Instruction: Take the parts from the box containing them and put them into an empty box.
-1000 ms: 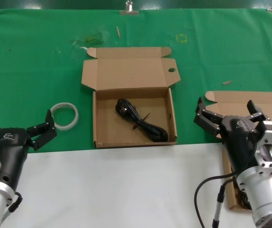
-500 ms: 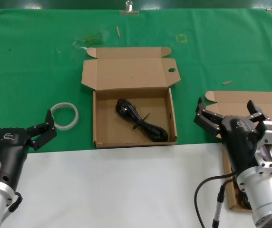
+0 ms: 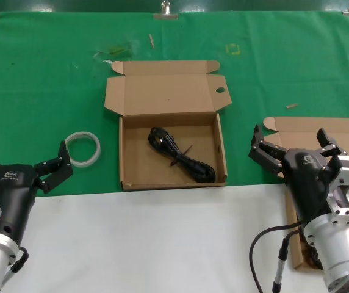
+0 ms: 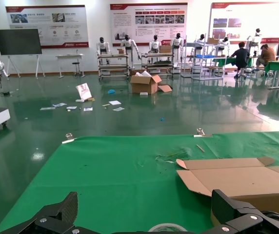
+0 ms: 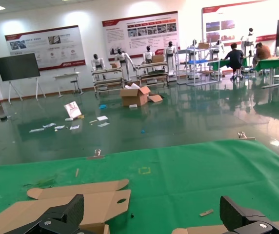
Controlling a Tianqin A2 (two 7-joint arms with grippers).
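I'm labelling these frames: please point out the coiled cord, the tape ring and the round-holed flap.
coiled cord point(image 3: 181, 156): head view, bundle's middle.
tape ring point(image 3: 93, 144): head view, its right rim.
round-holed flap point(image 3: 219, 99): head view, below the hole.

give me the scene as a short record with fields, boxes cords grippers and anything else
centre box: open, lid back, flap with round hole
cord: one black tied bundle lying inside the centre box
right box: open, mostly hidden behind the right arm
left gripper: open, low at the left, holding nothing
right gripper: open, in front of the right box
tape ring: on the green cloth
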